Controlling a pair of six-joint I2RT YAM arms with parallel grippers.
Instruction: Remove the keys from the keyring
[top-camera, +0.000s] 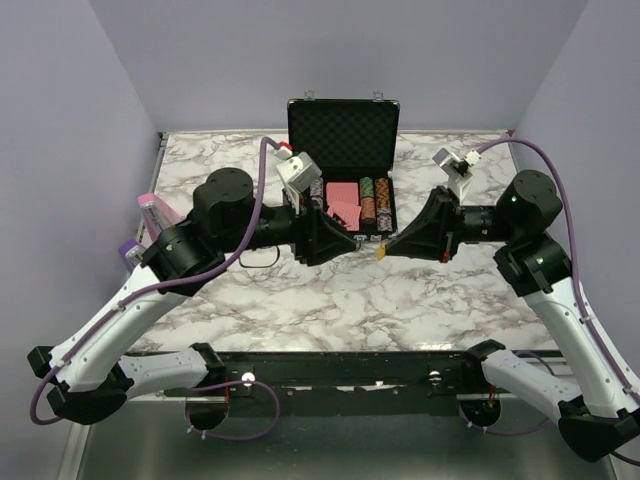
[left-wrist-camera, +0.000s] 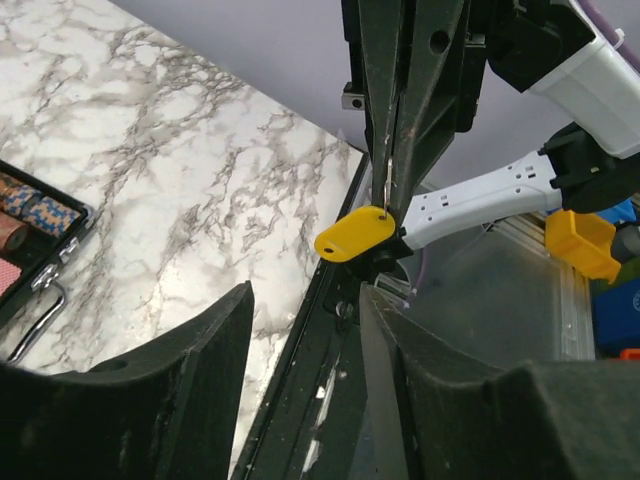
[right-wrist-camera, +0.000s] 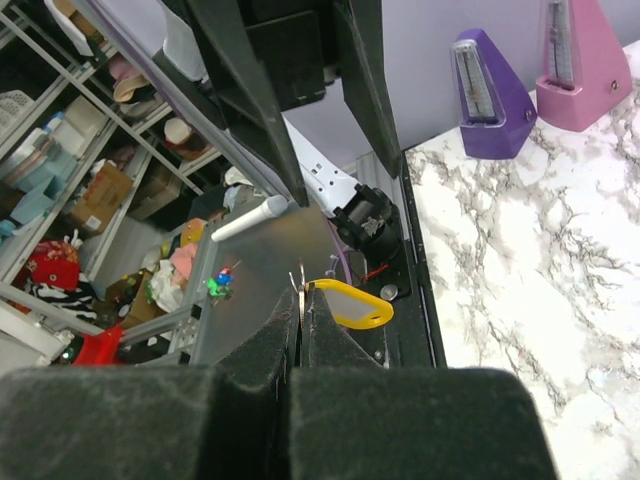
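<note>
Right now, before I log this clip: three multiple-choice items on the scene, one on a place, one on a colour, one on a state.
1. Where is the keyring?
A in the case
B flat on the table
C in mid-air, in the right gripper

2. Its colour?
A yellow
B blue
C green

3. The left gripper is:
A shut on the keyring
B open
C shut on the case

Key:
1 C: the right fingers pinch it in mid-air.
2 A: both wrist views show it yellow.
3 B: its fingers stand apart with nothing between them.
</note>
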